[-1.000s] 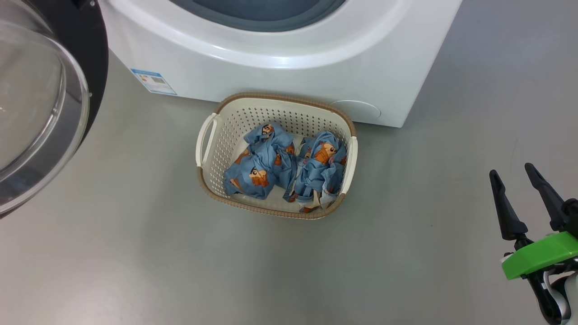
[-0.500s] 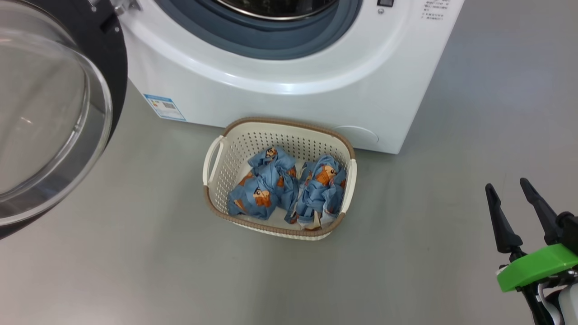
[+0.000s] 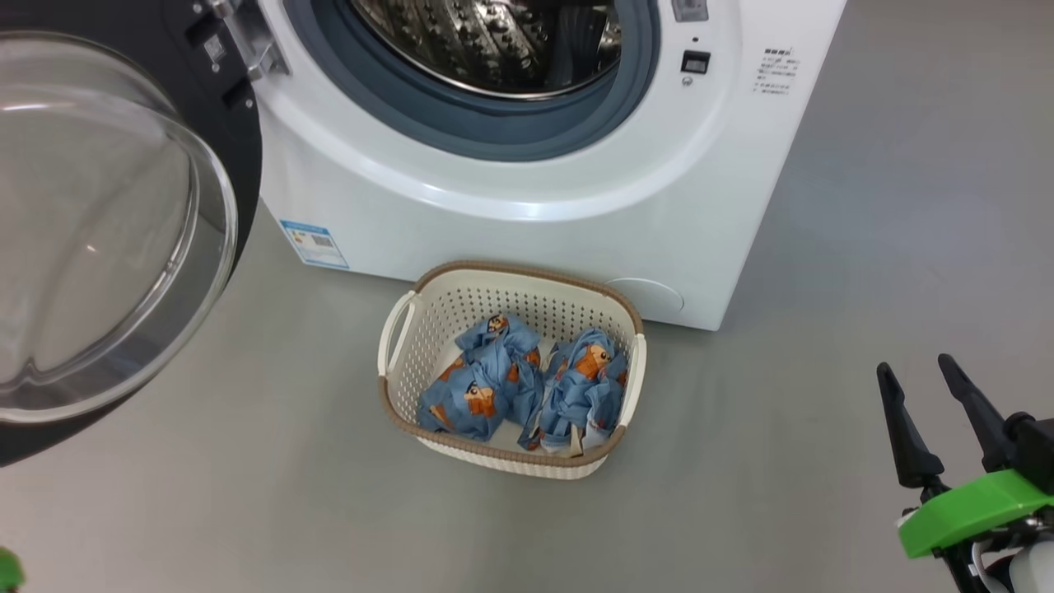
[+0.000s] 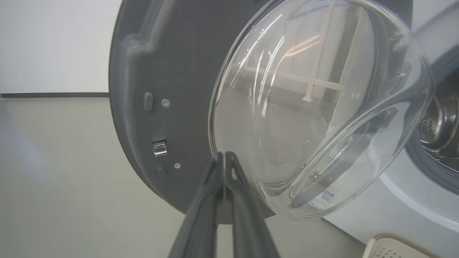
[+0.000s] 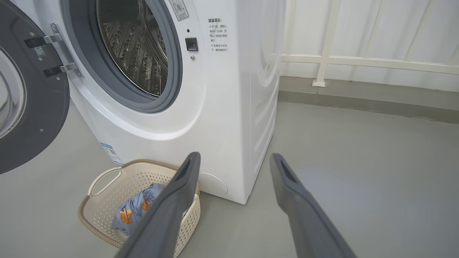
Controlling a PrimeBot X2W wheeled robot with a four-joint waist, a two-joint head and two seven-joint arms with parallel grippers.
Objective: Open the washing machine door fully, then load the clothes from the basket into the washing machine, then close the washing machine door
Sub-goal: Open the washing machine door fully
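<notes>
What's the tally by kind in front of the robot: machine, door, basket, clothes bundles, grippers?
Washing machine: 1
Washing machine door, swung open: 1
Basket: 1
Clothes bundles, both in the basket: 2
Grippers: 2, left gripper shut, right gripper open
Total: 7

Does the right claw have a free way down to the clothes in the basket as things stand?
Probably yes: the right claw is open and empty, the clothes lie uncovered in the open-topped basket, and nothing stands between them in the head view.
</notes>
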